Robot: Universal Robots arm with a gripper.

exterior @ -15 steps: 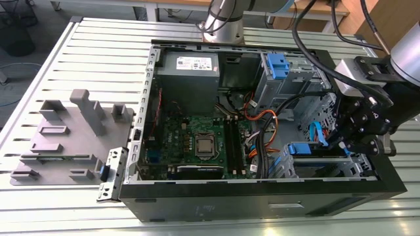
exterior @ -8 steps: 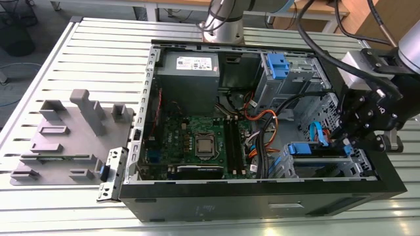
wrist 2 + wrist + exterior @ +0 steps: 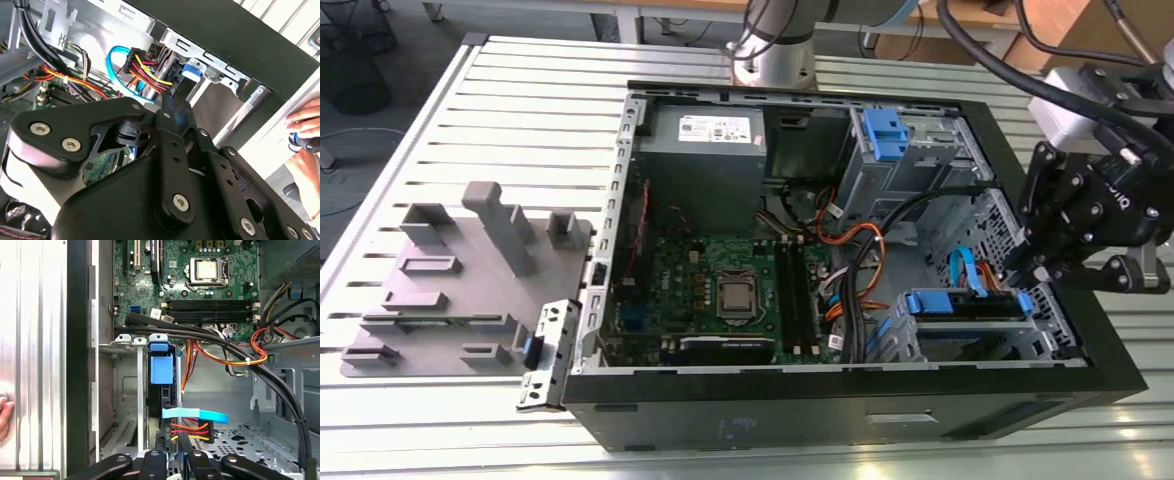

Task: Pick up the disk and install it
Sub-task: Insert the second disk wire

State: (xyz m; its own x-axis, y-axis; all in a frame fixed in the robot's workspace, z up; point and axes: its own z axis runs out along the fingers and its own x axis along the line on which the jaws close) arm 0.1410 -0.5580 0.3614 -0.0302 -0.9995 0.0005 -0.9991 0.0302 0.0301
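**Disk sitting in drive cage, gripper clamped on its rear end**

The gripper (image 3: 171, 452) is sitting at the open top of the PC case (image 3: 854, 395), at the drive cage (image 3: 125, 390) on the exterior view's right. Its jaws are drawn in narrow, w/ only a thin gap btwn them. They appear to be pinching the rear end of the disk (image 3: 161, 369), and I'm judging that as a grip, not a loose hover. The disk is standing edge-on in the cage slot, blue rails btwn the silver cage walls, tab end toward the motherboard (image 3: 200, 285).

What could be going wrong from here:
- The blue data cable (image 3: 200, 414) and the red/yellow/black power plug (image 3: 192, 429) are hanging just beside the jaws. Either could be snagging on them or getting pinched.
- A thick black cable (image 3: 225, 347) is crossing near the cage mouth and could be fouling the disk's tab end.
- If the disk is tilting at all, its rails could be binding in the cage guides, jamming it or twisting it in the grip.
- A person's hand (image 3: 305, 125) is resting just outside the case, so an arm swing that way is a risk.

Writing: the white sticker (image 3: 707, 127) on the grey box (image 3: 700, 165) is carrying print, too small to make out. The disk is giving the wrist cams its edge, so nothing is readable there.
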